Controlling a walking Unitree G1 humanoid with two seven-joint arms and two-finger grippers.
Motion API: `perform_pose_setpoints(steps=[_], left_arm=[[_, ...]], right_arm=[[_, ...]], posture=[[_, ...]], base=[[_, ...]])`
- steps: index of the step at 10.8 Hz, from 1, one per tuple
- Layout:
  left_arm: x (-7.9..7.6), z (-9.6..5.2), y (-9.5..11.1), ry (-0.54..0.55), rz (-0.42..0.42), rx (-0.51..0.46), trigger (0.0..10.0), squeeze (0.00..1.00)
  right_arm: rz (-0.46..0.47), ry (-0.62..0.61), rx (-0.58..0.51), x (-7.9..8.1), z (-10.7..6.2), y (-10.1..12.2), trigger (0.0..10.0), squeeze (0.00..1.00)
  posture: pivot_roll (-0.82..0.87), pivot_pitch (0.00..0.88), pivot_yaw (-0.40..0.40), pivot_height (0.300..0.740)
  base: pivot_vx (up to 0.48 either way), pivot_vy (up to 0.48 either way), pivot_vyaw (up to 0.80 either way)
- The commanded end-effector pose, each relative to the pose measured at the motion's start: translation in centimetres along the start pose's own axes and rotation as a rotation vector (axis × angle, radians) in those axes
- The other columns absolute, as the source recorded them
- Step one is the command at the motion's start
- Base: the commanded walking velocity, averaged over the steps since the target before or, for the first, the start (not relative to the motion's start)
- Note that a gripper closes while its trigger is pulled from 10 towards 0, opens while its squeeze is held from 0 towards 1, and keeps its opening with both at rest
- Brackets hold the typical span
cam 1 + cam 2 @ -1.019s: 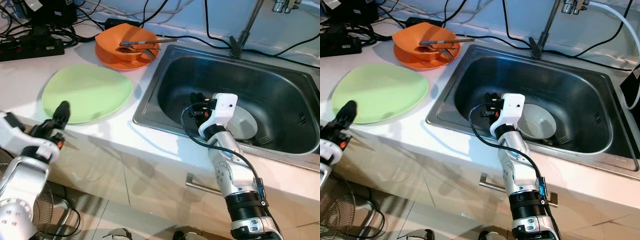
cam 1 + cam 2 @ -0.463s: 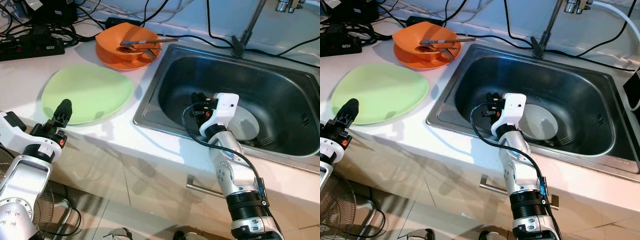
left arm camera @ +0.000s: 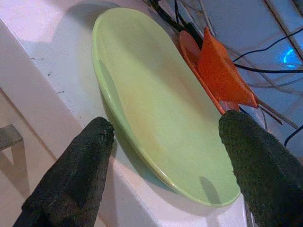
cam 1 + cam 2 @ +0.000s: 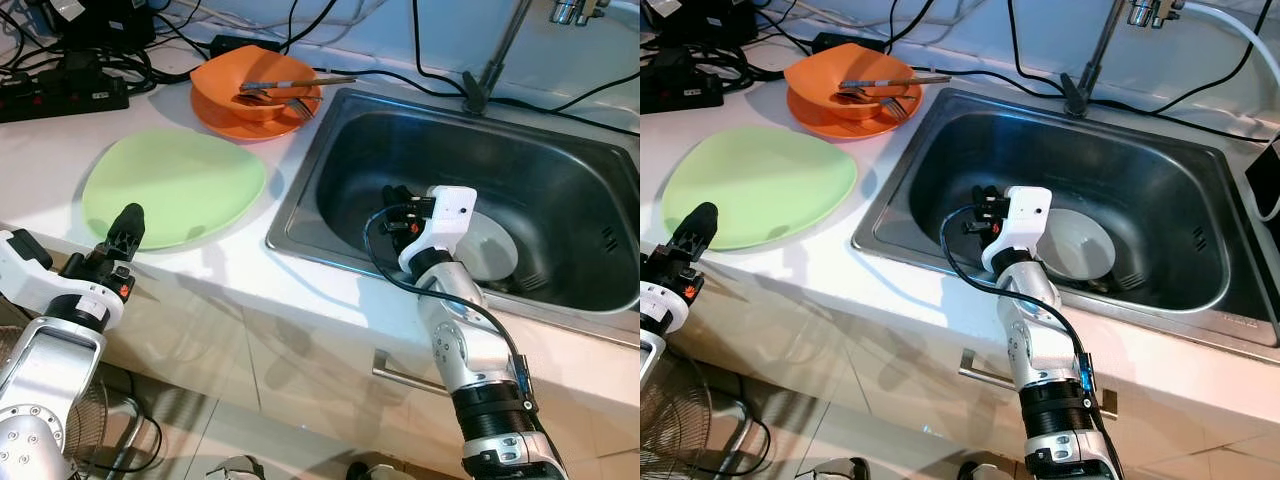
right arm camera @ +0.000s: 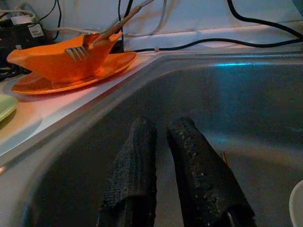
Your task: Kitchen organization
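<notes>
A pale green plate (image 4: 175, 185) lies flat on the white counter (image 4: 60, 150), left of the steel sink (image 4: 300, 180). My left gripper (image 4: 126, 228) stands open at the plate's near edge, one finger (image 3: 71, 175) on each side of the rim in the left wrist view, touching nothing. An orange bowl (image 4: 250, 95) holding a fork and other utensils (image 4: 285, 90) sits on an orange plate behind. Inside the sink my right gripper (image 4: 395, 200) is shut on nothing, beside a white bowl (image 4: 490, 245) on the sink floor.
A black power strip and tangled cables (image 4: 70, 85) lie at the counter's back left. The tap stem (image 4: 490, 60) rises behind the sink. A drawer handle (image 4: 400, 370) shows on the cabinet front below. A fan grille (image 4: 90, 420) stands on the floor at the lower left.
My left gripper has hardly moved at the green plate's near rim. The right gripper stays still in the sink.
</notes>
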State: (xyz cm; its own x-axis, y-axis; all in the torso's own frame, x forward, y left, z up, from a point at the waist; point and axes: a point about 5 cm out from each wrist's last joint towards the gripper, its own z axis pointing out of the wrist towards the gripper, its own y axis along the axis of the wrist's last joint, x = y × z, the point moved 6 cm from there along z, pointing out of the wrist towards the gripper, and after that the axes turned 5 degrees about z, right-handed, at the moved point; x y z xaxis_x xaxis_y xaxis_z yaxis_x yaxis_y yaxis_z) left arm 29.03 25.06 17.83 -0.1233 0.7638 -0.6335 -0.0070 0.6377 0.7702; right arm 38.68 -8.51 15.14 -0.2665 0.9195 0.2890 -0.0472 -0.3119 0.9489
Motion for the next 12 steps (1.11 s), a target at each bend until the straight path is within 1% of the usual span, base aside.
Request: perform_pose_setpoints(steps=[1,3,5,8,9,10,12], left_arm=[[0.2,0.0,-1.1,0.018,-0.011,0.047,10.0,0.00],[-0.6,0.8,-1.2,0.000,-0.021,0.054,10.0,0.00],[-0.9,1.4,-1.2,-0.008,-0.037,0.062,10.0,0.00],[-1.6,2.0,-1.3,-0.025,-0.057,0.073,10.0,0.00],[-2.1,2.6,-1.3,-0.042,-0.079,0.074,10.0,0.00],[-2.6,2.9,-1.1,-0.062,-0.081,0.068,10.0,0.00],[-4.3,3.6,-0.6,-0.116,-0.100,0.059,10.0,0.00]], right_arm=[[0.024,-0.016,0.079,-0.5,-0.5,-2.1,10.0,0.00],[0.024,-0.018,0.081,-0.5,-0.5,-2.2,10.0,0.00],[0.021,-0.017,0.082,-0.5,-0.5,-2.2,10.0,0.00],[0.017,-0.016,0.083,-0.6,-0.5,-2.2,10.0,0.00],[0.017,-0.009,0.084,-0.3,-0.4,-2.3,10.0,0.00],[0.018,-0.006,0.085,-0.2,-0.4,-2.3,10.0,0.00],[0.019,0.000,0.085,-0.1,-0.4,-2.4,10.0,0.00]], posture=[[0.13,0.109,-0.052,0.740],[0.13,0.107,-0.050,0.740],[0.12,0.100,-0.045,0.740],[0.12,0.091,-0.044,0.740],[0.12,0.085,-0.043,0.740],[0.13,0.076,-0.043,0.740],[0.12,0.067,-0.039,0.740]], base=[[0.000,0.000,0.00],[0.000,0.000,0.00],[0.000,0.000,0.00],[0.000,0.000,0.00],[0.000,0.000,0.00],[0.000,0.000,0.00],[0.000,0.000,0.00]])
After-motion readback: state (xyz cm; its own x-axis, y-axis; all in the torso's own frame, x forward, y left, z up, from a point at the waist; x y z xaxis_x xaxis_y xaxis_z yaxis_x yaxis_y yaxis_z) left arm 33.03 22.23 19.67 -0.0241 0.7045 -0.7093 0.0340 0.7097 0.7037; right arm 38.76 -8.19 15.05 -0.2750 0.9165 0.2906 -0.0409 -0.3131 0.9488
